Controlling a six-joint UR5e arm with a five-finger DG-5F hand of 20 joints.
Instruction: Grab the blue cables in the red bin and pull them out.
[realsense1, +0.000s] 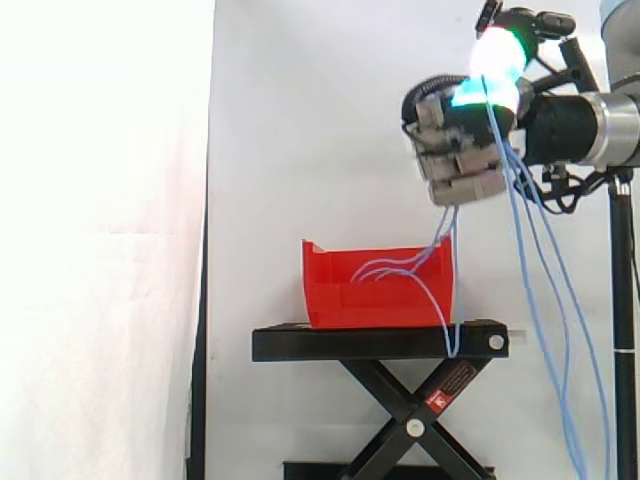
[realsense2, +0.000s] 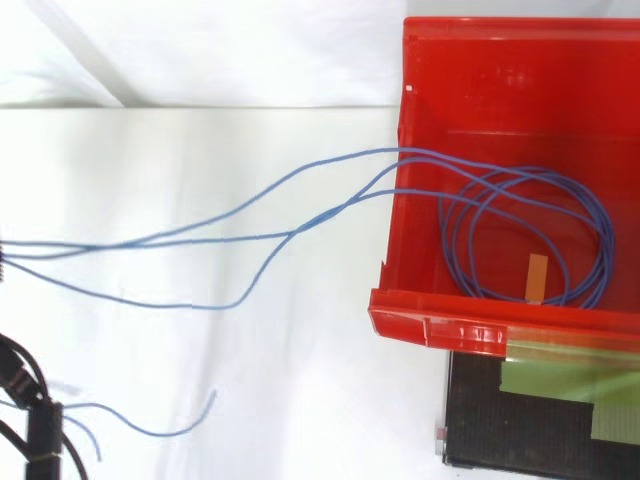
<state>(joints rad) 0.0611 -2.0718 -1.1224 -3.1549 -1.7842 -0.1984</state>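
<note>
The red bin (realsense1: 340, 300) stands on a black stand (realsense1: 370, 343). My hand (realsense1: 462, 150) hangs high above and to the right of the bin, with its fingers curled round several thin blue cables (realsense1: 445, 235). The strands hang slack from the hand down over the bin's right wall. Other lengths trail from the hand down the right side towards the floor. From above, the cables (realsense2: 300, 225) leave the bin (realsense2: 500, 70) over its left wall and stretch left. Loops of them still lie coiled on the bin floor (realsense2: 560, 200).
An orange strip (realsense2: 537, 278) is stuck on the bin floor under the loops. Green tape (realsense2: 560, 385) lies on the stand top beside the bin. A loose cable end (realsense2: 160, 425) hangs at the lower left. A white curtain hangs behind.
</note>
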